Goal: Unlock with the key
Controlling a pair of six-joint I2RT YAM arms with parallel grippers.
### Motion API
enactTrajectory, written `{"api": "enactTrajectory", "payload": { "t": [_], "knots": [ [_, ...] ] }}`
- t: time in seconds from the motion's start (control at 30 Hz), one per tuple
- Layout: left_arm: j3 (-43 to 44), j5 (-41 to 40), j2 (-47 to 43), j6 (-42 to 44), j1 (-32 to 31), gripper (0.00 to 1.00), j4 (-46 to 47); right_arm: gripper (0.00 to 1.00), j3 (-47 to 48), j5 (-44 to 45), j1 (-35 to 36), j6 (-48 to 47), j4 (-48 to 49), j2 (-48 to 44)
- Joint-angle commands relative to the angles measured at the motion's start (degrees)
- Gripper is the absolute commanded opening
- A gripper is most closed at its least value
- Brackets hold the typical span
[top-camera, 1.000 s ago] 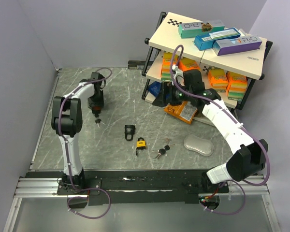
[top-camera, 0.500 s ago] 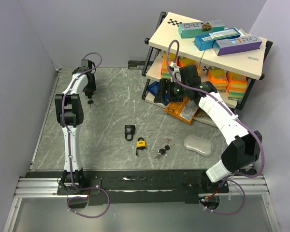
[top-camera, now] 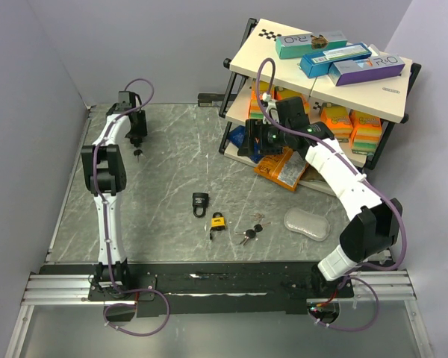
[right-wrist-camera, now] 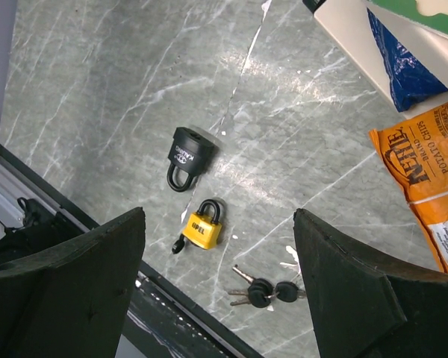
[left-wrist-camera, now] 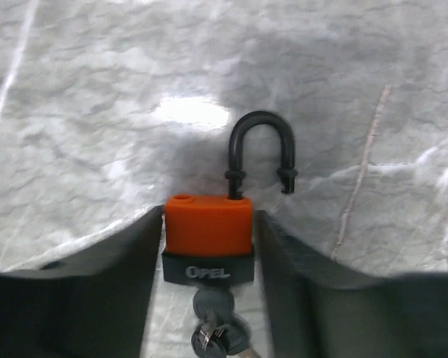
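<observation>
Walls close the grey marble tabletop [top-camera: 172, 149] on its left and far edges, and a cream two-tier shelf rack [top-camera: 313, 74] fills the far right corner. The middle is open floor apart from a black padlock [right-wrist-camera: 188, 155], a yellow padlock [right-wrist-camera: 203, 230] and a bunch of black-headed keys [right-wrist-camera: 257, 289].

The left gripper [top-camera: 137, 138] is stretched into the far left corner, close to both walls. Its fingers [left-wrist-camera: 97, 283] lie against both flanks of an orange padlock with a black base [left-wrist-camera: 207, 224]. The right gripper [top-camera: 252, 145] hangs wide apart and empty just in front of the rack, above an orange snack bag [right-wrist-camera: 425, 179].

Only the left wrist view shows the black shackle [left-wrist-camera: 261, 117] sprung free on one leg, and a key [left-wrist-camera: 213, 302] seated in the base. From overhead, that lock is a dark speck.
</observation>
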Motion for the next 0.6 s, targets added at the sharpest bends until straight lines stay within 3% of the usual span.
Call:
{"api": "enactTrajectory", "payload": {
  "t": [0.0,0.1,0.27,0.43,0.57],
  "knots": [
    [-0.44,2.76,1.54,0.03,0.06,0.66,0.53,0.86,0.29,0.38,-0.07,-0.57,0.82,-0.65],
    [-0.35,2.50,-0.12,-0.58,0.06,0.84,0.35,0.86,-0.68,0.29,-0.16,-0.75,1.62,-1.80],
    [2.72,1.79,-2.85,-2.25,0.15,0.99,-2.28,0.86,-1.04,0.90,-0.16,-1.71,2.50,-2.94],
    [-1.57,0.92,-12.33,-5.94,0.06,0.96,-2.02,0.86,-4.11,1.00,-0.25,-3.03,5.39,-5.66],
    [-13.05,-0.04,-22.61,-9.63,-0.90,0.96,0.17,0.86,-7.79,-0.24,0.02,-3.65,7.06,-6.54]
  ]
}}
